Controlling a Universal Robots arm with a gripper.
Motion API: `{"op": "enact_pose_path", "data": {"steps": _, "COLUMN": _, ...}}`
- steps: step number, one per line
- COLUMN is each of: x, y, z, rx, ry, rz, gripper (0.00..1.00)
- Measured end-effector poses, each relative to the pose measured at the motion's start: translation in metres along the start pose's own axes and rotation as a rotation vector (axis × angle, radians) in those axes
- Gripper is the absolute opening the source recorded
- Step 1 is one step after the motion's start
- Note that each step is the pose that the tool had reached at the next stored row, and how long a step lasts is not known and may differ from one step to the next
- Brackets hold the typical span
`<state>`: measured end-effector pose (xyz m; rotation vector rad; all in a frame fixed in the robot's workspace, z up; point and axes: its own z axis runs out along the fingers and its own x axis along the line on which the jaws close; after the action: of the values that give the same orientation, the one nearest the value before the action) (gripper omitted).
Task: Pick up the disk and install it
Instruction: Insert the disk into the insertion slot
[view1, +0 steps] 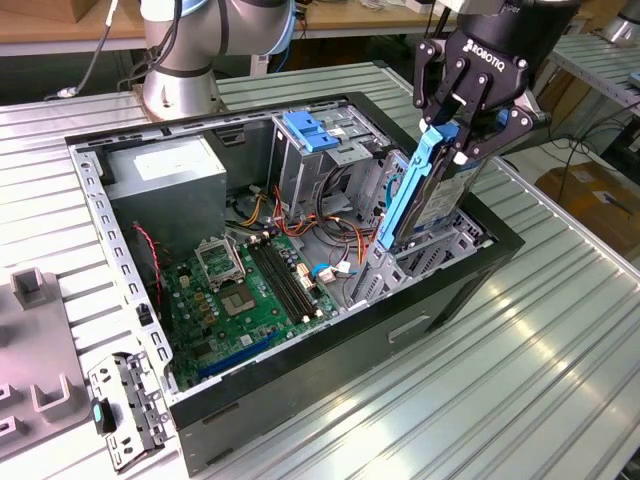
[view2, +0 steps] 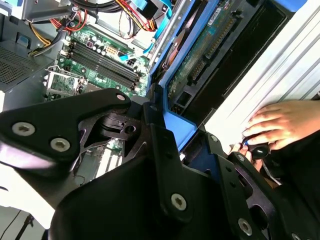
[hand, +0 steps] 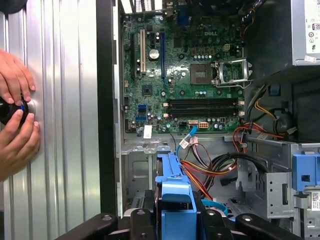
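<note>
My gripper (view1: 462, 125) is shut on the disk (view1: 432, 195), a silver-grey drive with bright blue rails. It holds the top end, and the disk stands steeply tilted at the open computer case's end on the exterior view's right. The disk's lower end dips into the metal drive bay (view1: 400, 265) there. In the second wrist view the disk's (view2: 200, 60) green circuit side and blue rail run away from the gripper (view2: 182, 132). In the first wrist view the blue carrier end (hand: 175, 192) sits between the black fingers (hand: 210, 220).
The open case (view1: 300, 400) holds a green motherboard (view1: 240, 290), a grey power supply box (view1: 165, 185) and a tall grey cage with a blue latch (view1: 310, 130). Orange and red cables (hand: 210, 172) lie beside the bay. A person's hands (hand: 15, 115) rest on a black knob outside the case.
</note>
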<state>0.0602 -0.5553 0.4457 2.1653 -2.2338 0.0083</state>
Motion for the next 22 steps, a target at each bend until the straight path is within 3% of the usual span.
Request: {"op": "enact_pose_path", "data": {"steps": 22, "x": -0.0001, "y": -0.0001, "z": 0.0031, "rx": 0.0002, "ry": 0.0003, "rz": -0.007, "gripper": 0.37}}
